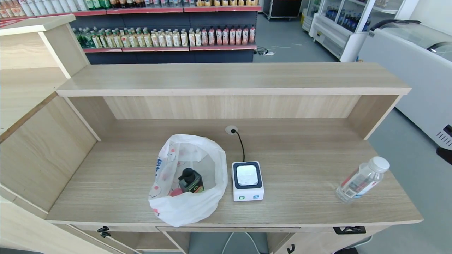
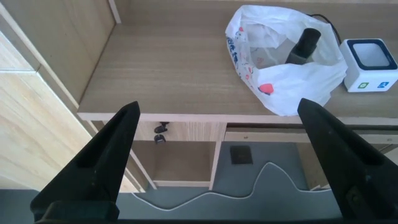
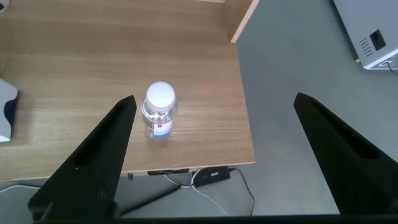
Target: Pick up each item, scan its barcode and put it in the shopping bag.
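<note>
The right tool (image 3: 214, 98) hangs above the front edge of the pale wooden bench (image 1: 300, 165) with its two dark fingers spread wide and nothing between them. The clear plastic water bottle with a white cap (image 3: 160, 111) stands upright on the bench below and ahead of this tool, closer to one finger than to the other, near the bench's front edge and its right end. The left tool (image 2: 219, 104) is equally wide and empty, held off the front edge of the bench. The white printed plastic shopping bag (image 2: 292, 81) lies open ahead of it with a dark black-capped bottle (image 2: 303, 45) already inside. The white box scanner with a dark-framed window (image 1: 247, 180) sits just beside the bag, between it and the water bottle.

The step in hand looks to be the pick-up of the water bottle by the right tool. To do it well, the tool should first shift so the bottle sits midway between the fingers, then come down and close on the body below the cap. The labelled band should stay uncovered so it can face the scanner window. A finger that brushes the bottle could tip it off the bench's near edge.
</note>
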You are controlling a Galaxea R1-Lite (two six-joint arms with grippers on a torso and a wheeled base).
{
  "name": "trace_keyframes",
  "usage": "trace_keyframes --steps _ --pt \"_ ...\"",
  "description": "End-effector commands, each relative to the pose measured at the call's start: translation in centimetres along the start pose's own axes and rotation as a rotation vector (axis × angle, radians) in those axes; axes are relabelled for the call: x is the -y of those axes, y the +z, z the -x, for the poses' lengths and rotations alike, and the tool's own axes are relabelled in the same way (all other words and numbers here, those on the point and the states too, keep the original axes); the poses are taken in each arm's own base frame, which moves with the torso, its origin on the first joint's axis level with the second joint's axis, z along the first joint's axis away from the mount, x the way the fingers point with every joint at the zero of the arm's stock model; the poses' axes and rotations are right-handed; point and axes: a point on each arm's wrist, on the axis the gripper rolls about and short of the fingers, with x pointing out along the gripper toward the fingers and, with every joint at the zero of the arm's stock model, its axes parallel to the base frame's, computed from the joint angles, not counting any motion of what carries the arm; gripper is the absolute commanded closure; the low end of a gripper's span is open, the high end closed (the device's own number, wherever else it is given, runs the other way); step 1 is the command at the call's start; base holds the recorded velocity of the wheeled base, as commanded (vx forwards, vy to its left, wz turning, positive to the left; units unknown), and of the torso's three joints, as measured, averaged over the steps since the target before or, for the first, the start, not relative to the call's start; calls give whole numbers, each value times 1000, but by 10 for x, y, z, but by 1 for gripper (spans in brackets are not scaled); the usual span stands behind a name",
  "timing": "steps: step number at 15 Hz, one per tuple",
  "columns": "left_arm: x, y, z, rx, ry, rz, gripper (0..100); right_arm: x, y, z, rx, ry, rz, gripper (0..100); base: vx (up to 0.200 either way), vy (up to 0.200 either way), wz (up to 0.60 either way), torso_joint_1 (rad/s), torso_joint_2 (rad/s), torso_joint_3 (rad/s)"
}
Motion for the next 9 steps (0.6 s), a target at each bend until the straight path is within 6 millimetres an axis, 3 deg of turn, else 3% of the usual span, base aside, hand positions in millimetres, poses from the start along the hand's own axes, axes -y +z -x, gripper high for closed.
trace_keyframes --steps 1,4,7,9 --pt "0 0 0 -1 0 4 0 -2 -8 -4 -7 6 3 0 -200 0 0 2 2 -2" --pt "0 0 0 -1 0 4 0 -6 -22 -8 7 29 -1 0 -200 0 0 7 4 1" --pt "0 0 0 -1 0 4 0 -3 -30 -25 -14 1 -14 0 -200 0 0 -2 -2 5" --pt "0 0 0 0 0 4 0 15 -35 -62 -19 -96 -37 0 -100 0 0 4 -1 1"
